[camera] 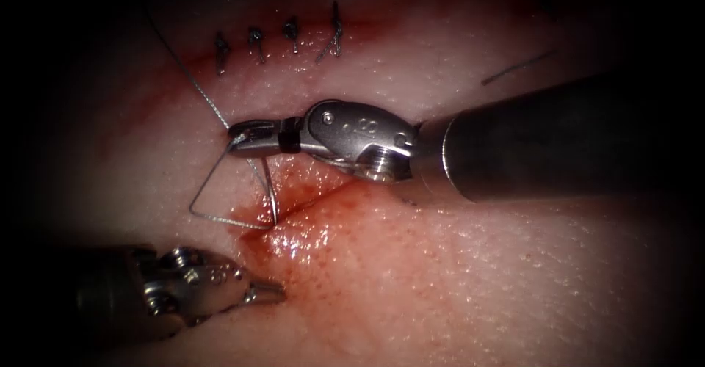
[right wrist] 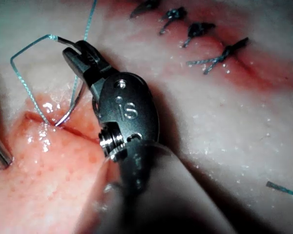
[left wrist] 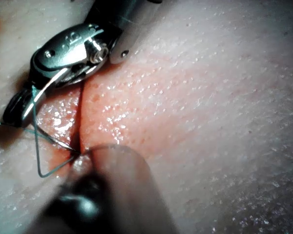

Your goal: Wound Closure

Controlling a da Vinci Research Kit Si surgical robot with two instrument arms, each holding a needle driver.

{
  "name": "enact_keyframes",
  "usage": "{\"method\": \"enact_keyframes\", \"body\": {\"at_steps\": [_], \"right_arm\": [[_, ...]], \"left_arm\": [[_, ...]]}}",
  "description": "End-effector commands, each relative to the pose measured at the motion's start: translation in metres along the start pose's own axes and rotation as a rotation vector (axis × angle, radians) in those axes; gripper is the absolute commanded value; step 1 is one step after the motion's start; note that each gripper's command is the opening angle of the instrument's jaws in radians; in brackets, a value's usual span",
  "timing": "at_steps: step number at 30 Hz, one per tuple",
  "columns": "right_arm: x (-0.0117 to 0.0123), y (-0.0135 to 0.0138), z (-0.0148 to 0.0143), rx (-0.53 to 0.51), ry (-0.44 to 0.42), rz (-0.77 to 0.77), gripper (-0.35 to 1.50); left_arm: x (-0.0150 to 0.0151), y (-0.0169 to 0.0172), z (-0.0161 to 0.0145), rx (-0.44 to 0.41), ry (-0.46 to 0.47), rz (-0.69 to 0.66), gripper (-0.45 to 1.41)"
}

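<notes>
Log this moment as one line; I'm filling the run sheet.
right tool: shut on needle near its thread end | needle tip in cut | left tool: holds nothing, on tissue

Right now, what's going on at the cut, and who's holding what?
The right end effector is shut on the needle near its thread end. The needle curves down from there, and its tip sits in the tissue at the cut. The thread loops out to the left of the cut. The left end effector holds nothing and rests near the cut's lower end. Four finished stitches lie above.

Loose thread scrap (camera: 518,68) on the surface.
</notes>
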Motion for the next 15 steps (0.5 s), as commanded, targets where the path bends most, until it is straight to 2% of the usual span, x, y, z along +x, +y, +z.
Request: {"method": "enact_keyframes", "body": {"at_steps": [1, 8, 15], "right_arm": [[-0.0004, 0.0, 0.0009, 0.002, 0.001, 0.014, -0.35], [-0.0003, 0.0, 0.0009, 0.004, 0.0, 0.061, -0.35], [-0.0004, -0.0004, 0.001, 0.027, -0.009, 0.197, -0.35]], "left_arm": [[0.0, 0.0004, 0.001, 0.0, -0.004, 0.0, 0.0], [0.0, 0.0004, 0.001, 0.001, -0.006, 0.0, -0.02], [-0.0001, 0.0003, 0.001, 0.003, -0.012, 0.001, 0.0]]}}
